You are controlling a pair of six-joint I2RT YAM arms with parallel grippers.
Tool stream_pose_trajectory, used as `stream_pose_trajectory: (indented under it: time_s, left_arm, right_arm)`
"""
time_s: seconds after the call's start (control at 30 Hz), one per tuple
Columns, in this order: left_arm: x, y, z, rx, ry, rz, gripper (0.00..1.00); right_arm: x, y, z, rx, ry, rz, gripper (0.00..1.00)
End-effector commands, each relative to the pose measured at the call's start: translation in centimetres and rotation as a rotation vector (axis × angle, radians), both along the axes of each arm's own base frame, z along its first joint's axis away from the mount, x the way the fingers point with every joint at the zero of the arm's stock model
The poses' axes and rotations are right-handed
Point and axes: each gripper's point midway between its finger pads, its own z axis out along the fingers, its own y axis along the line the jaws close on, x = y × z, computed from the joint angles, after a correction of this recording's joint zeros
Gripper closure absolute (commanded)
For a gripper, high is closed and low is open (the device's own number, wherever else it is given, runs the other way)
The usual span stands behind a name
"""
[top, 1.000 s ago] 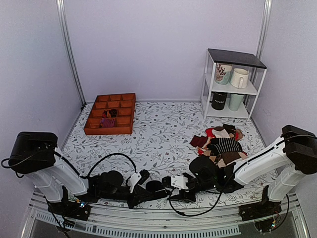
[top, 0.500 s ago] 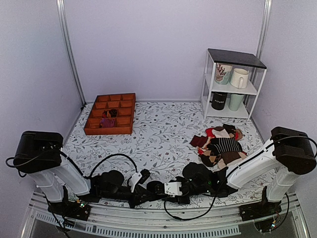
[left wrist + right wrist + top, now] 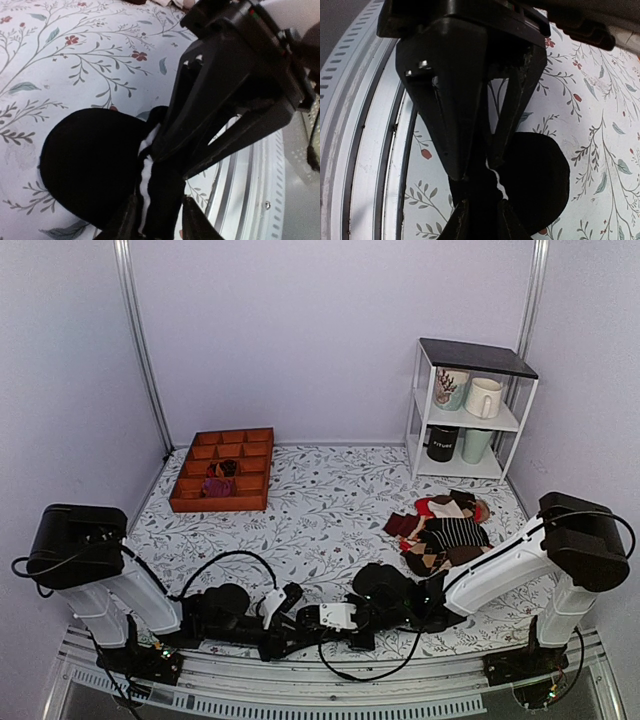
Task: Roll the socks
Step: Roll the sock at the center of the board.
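Note:
The black socks (image 3: 312, 618) lie at the table's near edge, between my two grippers. In the left wrist view the socks (image 3: 85, 170) form a rounded black bundle with a white stripe along the pinched edge. My left gripper (image 3: 157, 220) is opening at that edge, and my right gripper's fingers (image 3: 200, 115) meet it from the opposite side. In the right wrist view my right gripper (image 3: 482, 220) is shut on the same narrow black fold, and the rounded bulk of the socks (image 3: 535, 175) lies to its right. From the top, the left gripper (image 3: 290, 625) and right gripper (image 3: 335, 618) nearly touch.
An orange compartment tray (image 3: 222, 470) stands at the back left with a dark item inside. A white shelf (image 3: 470, 410) with mugs stands at the back right. A pile of mixed socks (image 3: 445, 530) lies in front of it. A metal rail (image 3: 330, 680) runs along the near edge.
My right arm has reached further left, bringing its gripper up against the left gripper at the socks. The left arm has barely moved.

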Motion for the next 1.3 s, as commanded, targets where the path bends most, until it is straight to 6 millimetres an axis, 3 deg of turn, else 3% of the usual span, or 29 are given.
stream_pose_trajectory:
  time_s: [0.0,0.2,0.47,0.57,0.73,0.93,1.17,1.27]
  left_arm:
    - [-0.4,5.0,-4.9,0.284,-0.028,0.005,0.61]
    - [1.4,4.7,0.4,0.218,-0.282,0.051,0.38]
    - [0.7,3.5,5.0,0.139,-0.541,0.033,0.37]
    - [0.4,2.5,5.0,0.135,-0.566,0.003,0.37]
    - [-0.1,1.5,3.2,0.172,-0.575,-0.041,0.37]
    - [-0.6,0.6,3.3,0.140,-0.610,-0.052,0.36]
    - [-0.6,0.2,3.1,0.138,-0.613,-0.058,0.46]
    - [-0.7,0.2,2.5,0.153,-0.601,-0.064,0.60]
  right_arm:
    - [-2.2,-2.0,-3.6,-0.162,0.210,0.015,0.80]
    - [-2.4,-3.4,-4.6,-0.319,0.492,-0.031,0.81]
    - [-0.9,-3.9,-6.0,-0.459,0.734,-0.160,0.81]
    - [-0.6,-4.1,-6.5,-0.496,0.771,-0.197,0.80]
    - [-0.2,-4.4,-6.7,-0.508,0.803,-0.238,0.80]
    - [-0.3,-4.8,-7.1,-0.525,0.811,-0.246,0.80]
    - [-0.2,-4.8,-7.4,-0.529,0.820,-0.253,0.80]
    - [-0.2,-4.8,-7.4,-0.529,0.822,-0.255,0.80]
